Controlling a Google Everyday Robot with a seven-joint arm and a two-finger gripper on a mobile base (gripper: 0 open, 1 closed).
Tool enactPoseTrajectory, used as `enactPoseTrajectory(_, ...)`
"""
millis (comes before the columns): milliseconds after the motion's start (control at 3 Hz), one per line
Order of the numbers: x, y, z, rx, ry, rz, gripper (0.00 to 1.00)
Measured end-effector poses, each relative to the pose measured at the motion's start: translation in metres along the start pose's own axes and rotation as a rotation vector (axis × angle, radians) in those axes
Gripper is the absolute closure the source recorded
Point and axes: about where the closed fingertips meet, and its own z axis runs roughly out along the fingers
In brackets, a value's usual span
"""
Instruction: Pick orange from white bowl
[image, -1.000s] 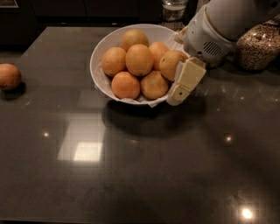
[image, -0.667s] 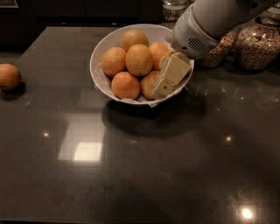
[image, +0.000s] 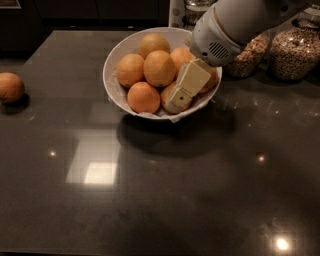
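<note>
One orange (image: 10, 87) sits alone on the counter (image: 150, 200), well left of the white bowl (image: 111, 90). More oranges (image: 159, 68) fill the bowl. The tool (image: 180, 99) hovers over the bowl's right side. Whether it's gripping, I cannot tell. Grain jars (image: 295, 50) stand right of the bowl.

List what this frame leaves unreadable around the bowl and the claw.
Camera view, claw, above the right side of the white bowl: its own cream body hides whether it touches the front orange.
Right-hand oranges: partly covered by the arm.
Grain jars: tops blocked by the arm and the top edge.
Lone orange on the counter: cut by the left edge.
</note>
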Motion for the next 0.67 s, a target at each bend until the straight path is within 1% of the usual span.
enactPoseTrajectory(333, -0.023, -0.006, 0.007, 0.025, -0.038, -0.015, 0.0)
enactPoseTrajectory(667, -0.039, -0.02, 0.015, 0.072, -0.046, -0.035, 0.0)
